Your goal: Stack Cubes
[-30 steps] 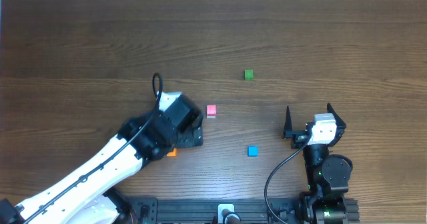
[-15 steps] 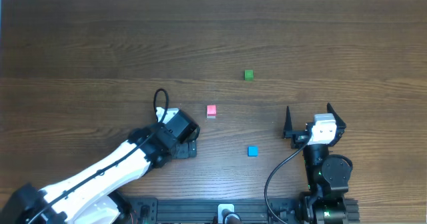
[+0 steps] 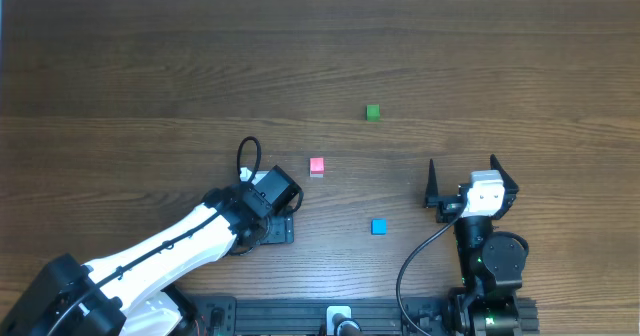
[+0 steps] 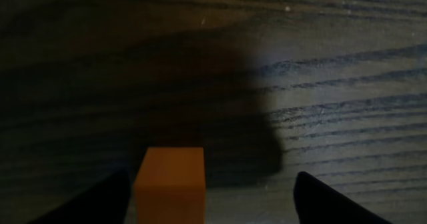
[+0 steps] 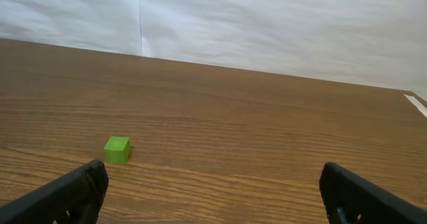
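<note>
Left wrist view: the orange cube [image 4: 170, 184] is sitting flat and square-on upon the table [image 4: 333, 84], lying between the wide-open fingers of the left gripper [image 4: 212, 201], nearer one finger, apparently touching neither.

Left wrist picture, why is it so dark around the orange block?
Left wrist view: the left pincer sits low over the table, so its shadow covers the wood around the orange block; one patch of wood beyond is lit. Right wrist view: bright and even, the green block plainly lit. Top view: evenly lit, no glare.
</note>
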